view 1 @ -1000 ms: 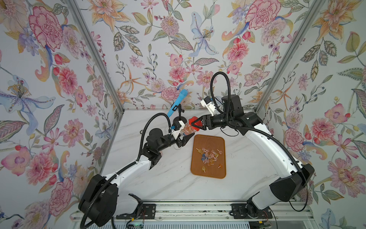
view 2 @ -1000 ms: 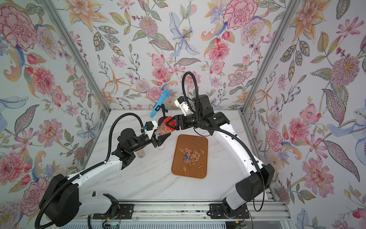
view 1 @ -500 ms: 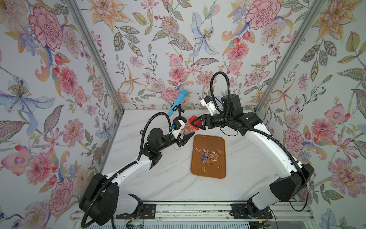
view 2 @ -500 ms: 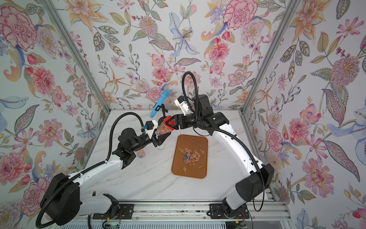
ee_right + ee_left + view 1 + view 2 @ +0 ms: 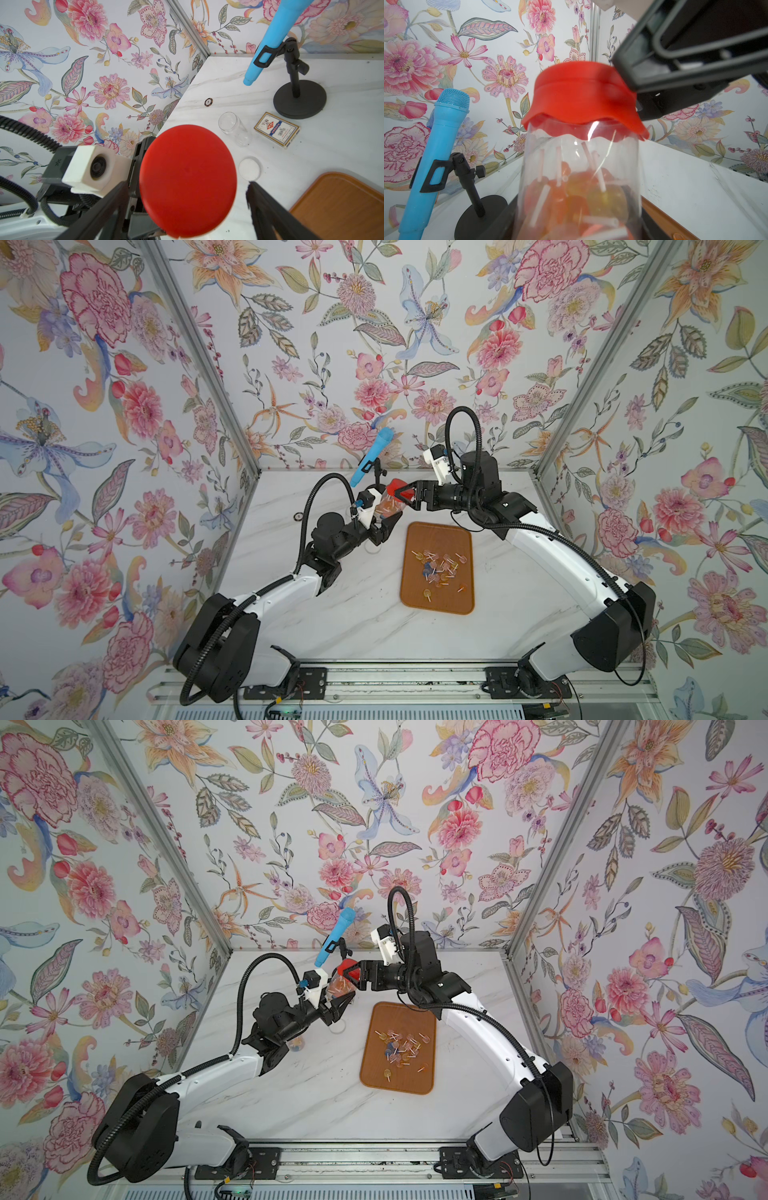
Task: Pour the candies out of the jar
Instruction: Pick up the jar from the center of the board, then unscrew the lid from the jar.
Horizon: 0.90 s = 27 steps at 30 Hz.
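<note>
A clear jar (image 5: 384, 509) (image 5: 579, 166) with a red lid (image 5: 394, 488) (image 5: 187, 180) is held tilted above the table, left of the tray's far end. My left gripper (image 5: 382, 519) is shut on its body. Inside it lie candies (image 5: 571, 197), orange and yellow heads on white sticks. My right gripper (image 5: 187, 184) (image 5: 401, 494) stands open around the red lid, with a gap showing between the lid and the fingers (image 5: 268, 207). More candies (image 5: 438, 568) (image 5: 401, 1046) lie loose on the brown tray (image 5: 415, 601) (image 5: 374, 1077).
A blue toy microphone (image 5: 372, 456) (image 5: 268, 41) on a black stand (image 5: 299, 99) is at the back, close behind the jar. On the table near it lie a card box (image 5: 276, 129), an empty clear jar (image 5: 234, 128), a clear round lid (image 5: 249, 168) and a poker chip (image 5: 208, 102).
My right gripper's jaws have spread wider around the red lid. Both arms and the jar have stayed nearly where they were.
</note>
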Motion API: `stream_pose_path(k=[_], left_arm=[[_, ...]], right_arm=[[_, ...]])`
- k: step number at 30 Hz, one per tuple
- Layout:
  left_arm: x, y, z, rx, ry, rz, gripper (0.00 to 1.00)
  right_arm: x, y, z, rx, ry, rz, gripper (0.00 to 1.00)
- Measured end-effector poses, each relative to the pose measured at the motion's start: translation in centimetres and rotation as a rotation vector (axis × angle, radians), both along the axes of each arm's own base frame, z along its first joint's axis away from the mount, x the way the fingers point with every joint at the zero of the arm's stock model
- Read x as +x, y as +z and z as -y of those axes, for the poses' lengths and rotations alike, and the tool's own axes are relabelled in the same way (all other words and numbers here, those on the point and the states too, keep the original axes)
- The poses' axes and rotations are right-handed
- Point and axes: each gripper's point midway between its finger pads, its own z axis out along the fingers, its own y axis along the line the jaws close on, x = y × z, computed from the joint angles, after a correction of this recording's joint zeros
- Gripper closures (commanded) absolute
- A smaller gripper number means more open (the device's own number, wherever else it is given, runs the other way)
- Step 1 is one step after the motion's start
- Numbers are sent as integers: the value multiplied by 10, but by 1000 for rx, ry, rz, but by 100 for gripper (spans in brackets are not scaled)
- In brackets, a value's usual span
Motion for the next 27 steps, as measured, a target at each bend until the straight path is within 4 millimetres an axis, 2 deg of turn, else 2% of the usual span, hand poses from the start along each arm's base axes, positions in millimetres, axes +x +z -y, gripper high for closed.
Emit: stream_pose_path(k=[10,18,22,27], left_arm=[[0,-4,4,20,47,7,100],[3,-6,1,42,94,19,100],[3,-3,-1,43,108,29,100],[3,-2,-4,42,126,31,100]], right_arm=[[9,8,-9,45,-87,38,14],[14,-1,-16,25,-137,28,22],[14,-7,-21,17,-141,16,22],[15,-6,-24,39,-140,7,33]])
